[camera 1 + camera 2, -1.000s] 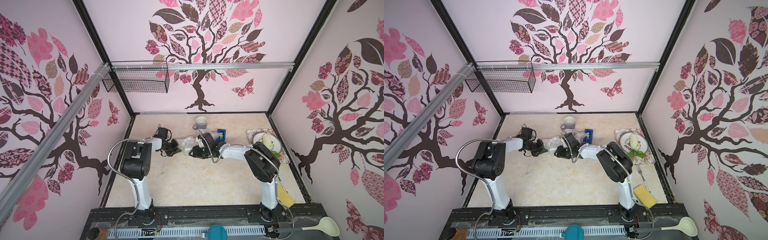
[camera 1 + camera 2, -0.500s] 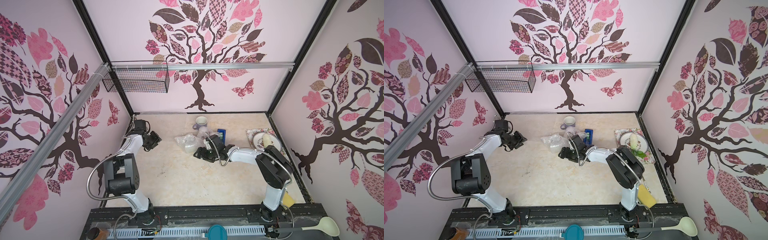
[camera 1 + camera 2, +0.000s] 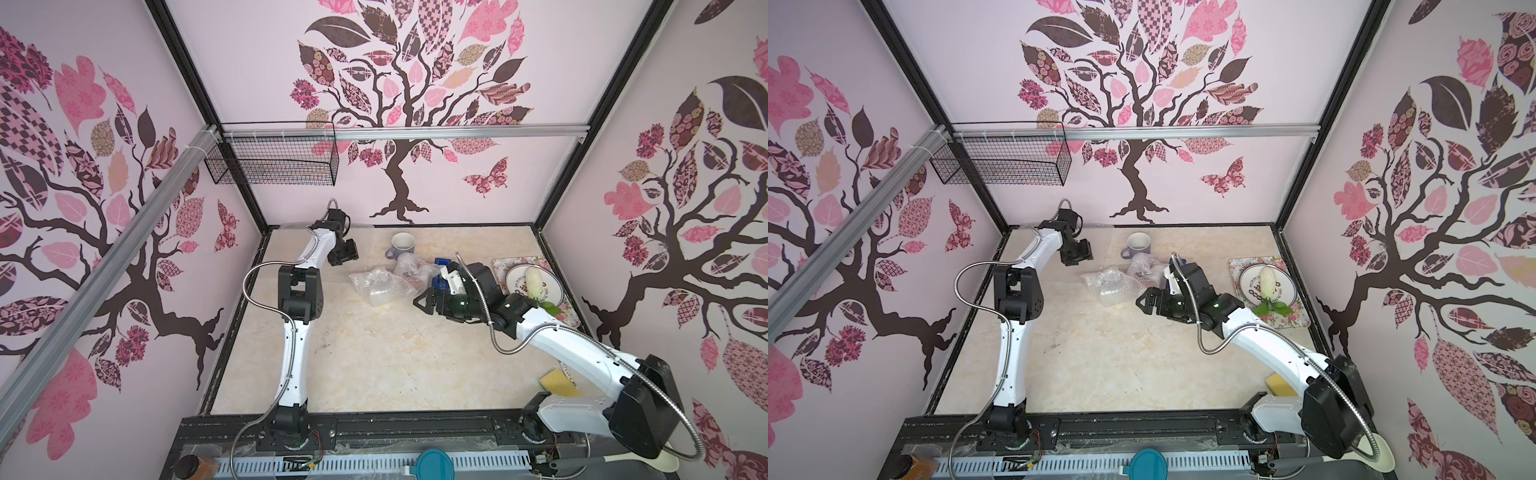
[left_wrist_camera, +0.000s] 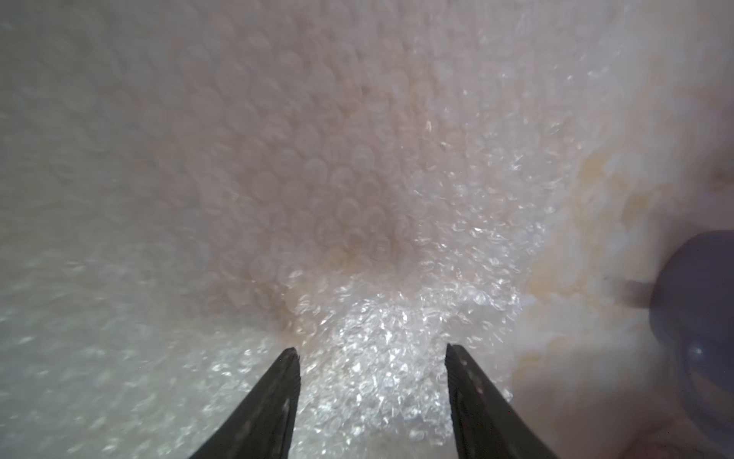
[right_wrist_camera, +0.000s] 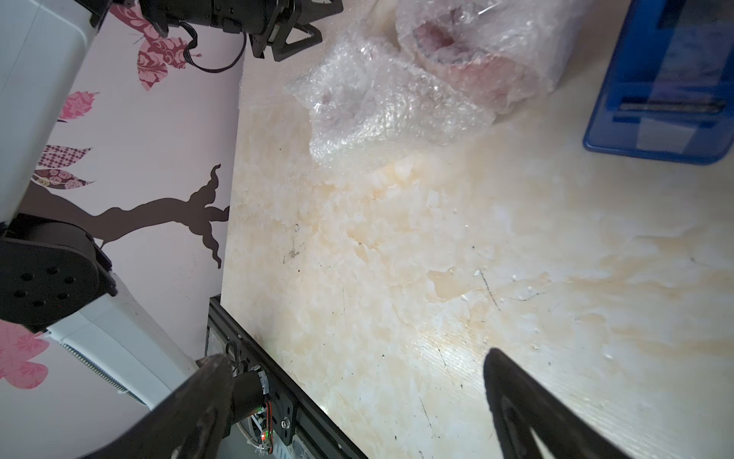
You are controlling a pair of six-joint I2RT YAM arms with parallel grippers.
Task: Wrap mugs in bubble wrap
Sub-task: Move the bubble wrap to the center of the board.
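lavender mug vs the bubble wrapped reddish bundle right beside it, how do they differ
The pale lavender ceramic mug is bare; the reddish bubble-wrapped bundle is covered in crinkled clear plastic. The mug stands upright, mouth up, white inside; the bundle looks tipped on its side, with red showing through the wrap. Both rest on the beige tabletop towards the back wall.

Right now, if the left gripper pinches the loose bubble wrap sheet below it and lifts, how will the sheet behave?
The bubble wrap sheet is thin and puckered near the left gripper, so it would likely sag and fold, not stay flat. It looks light, so it should lift easily. Its glossy film may slip from a shallow pinch.
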